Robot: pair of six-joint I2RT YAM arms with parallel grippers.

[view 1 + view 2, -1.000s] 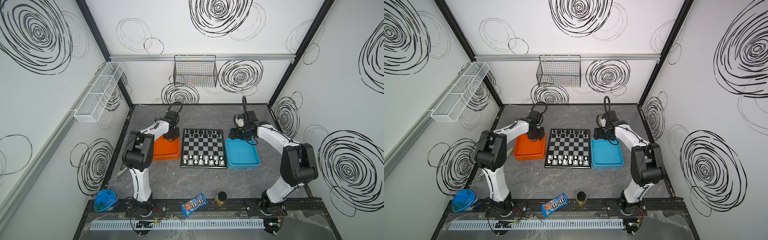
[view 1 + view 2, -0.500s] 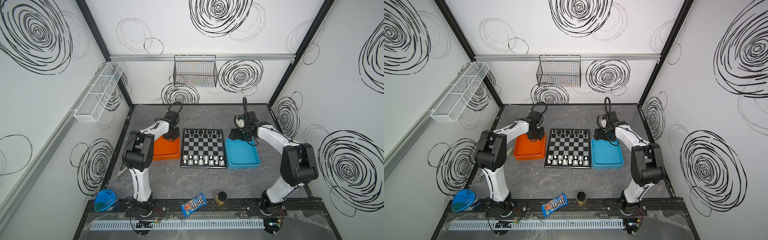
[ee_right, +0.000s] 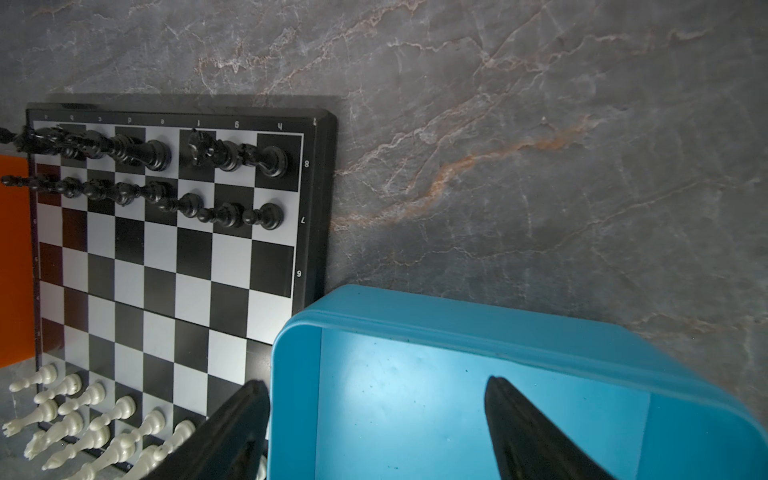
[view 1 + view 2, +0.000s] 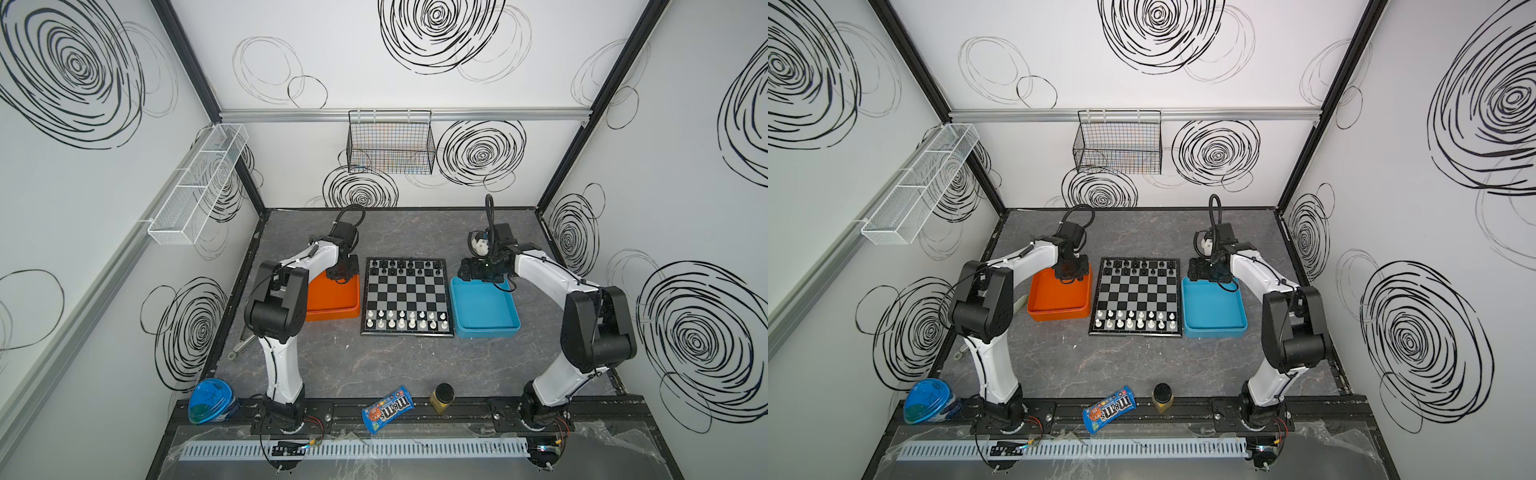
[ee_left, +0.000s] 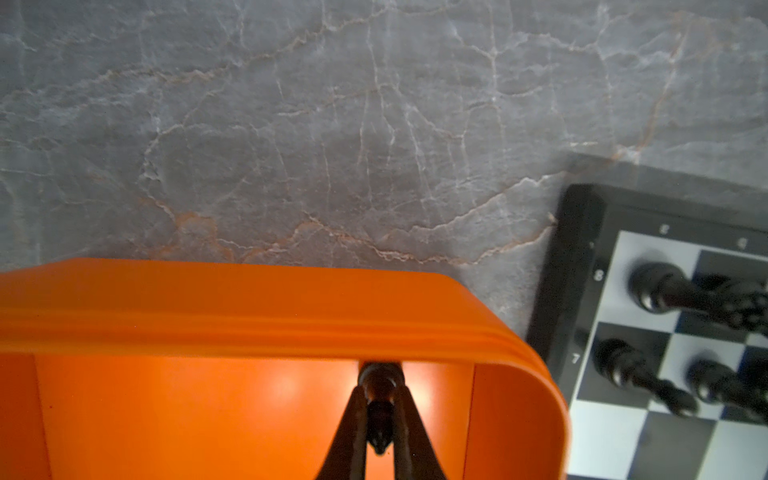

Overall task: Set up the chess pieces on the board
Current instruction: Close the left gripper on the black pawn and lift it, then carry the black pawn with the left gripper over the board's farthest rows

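The board (image 4: 405, 297) lies between an orange tray (image 4: 332, 301) and a blue tray (image 4: 484, 309). Black chess pieces (image 4: 405, 266) fill all but one square of its two far rows and white chess pieces (image 4: 405, 322) its two near rows. My left gripper (image 5: 380, 392) reaches down into the orange tray's far corner next to the board. It is shut on a small black chess piece (image 5: 379, 419) held between the fingertips. My right gripper (image 3: 376, 384) hangs open over the blue tray's far corner by the board. One finger (image 3: 249, 399) is outside the tray wall, and nothing is between the fingers.
An M&M's bag (image 4: 386, 409), a small black-lidded jar (image 4: 443, 397) and a blue-lidded tub (image 4: 210, 401) sit along the front rail. A metal tool (image 4: 241, 347) lies by the left wall. A wire basket (image 4: 390, 143) hangs on the back wall.
The left jaws have closed onto the black piece in the orange tray. Neither arm has visibly shifted, and the right jaws stay as wide as before.
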